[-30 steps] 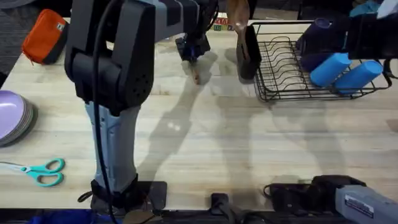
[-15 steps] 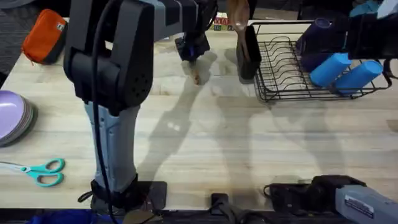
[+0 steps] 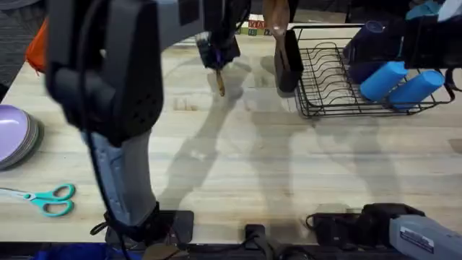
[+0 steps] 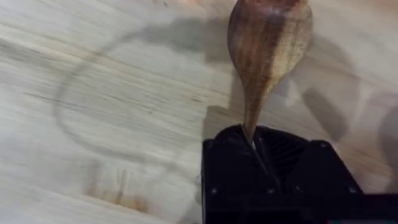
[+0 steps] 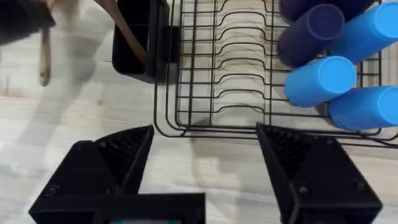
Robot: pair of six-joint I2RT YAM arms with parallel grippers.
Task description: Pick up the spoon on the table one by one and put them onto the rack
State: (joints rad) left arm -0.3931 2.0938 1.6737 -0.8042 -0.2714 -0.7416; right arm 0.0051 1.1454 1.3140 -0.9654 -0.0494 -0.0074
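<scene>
My left gripper (image 3: 216, 56) is shut on the handle of a slim brown wooden spoon (image 3: 220, 84), which hangs handle-down over the far middle of the table (image 3: 303, 173). In the left wrist view the spoon's bowl (image 4: 270, 37) points away from the closed black fingers (image 4: 292, 174). The black wire rack (image 3: 339, 87) stands to the right, its box-shaped caddy (image 3: 286, 63) at the left end with a wooden utensil (image 3: 275, 16) standing in it. My right gripper (image 5: 205, 180) is open above the rack (image 5: 249, 93), apart from it and holding nothing.
Three light blue cups (image 3: 401, 81) and some dark purple cups (image 3: 372, 36) lie in the rack. Purple plates (image 3: 14, 137) and teal scissors (image 3: 45, 198) sit at the left edge, with an orange pouch (image 3: 36, 50) at the far left.
The left arm has swung left and risen, looming larger under the camera. The spoon in its gripper has come slightly left and up with it. The right arm is still.
</scene>
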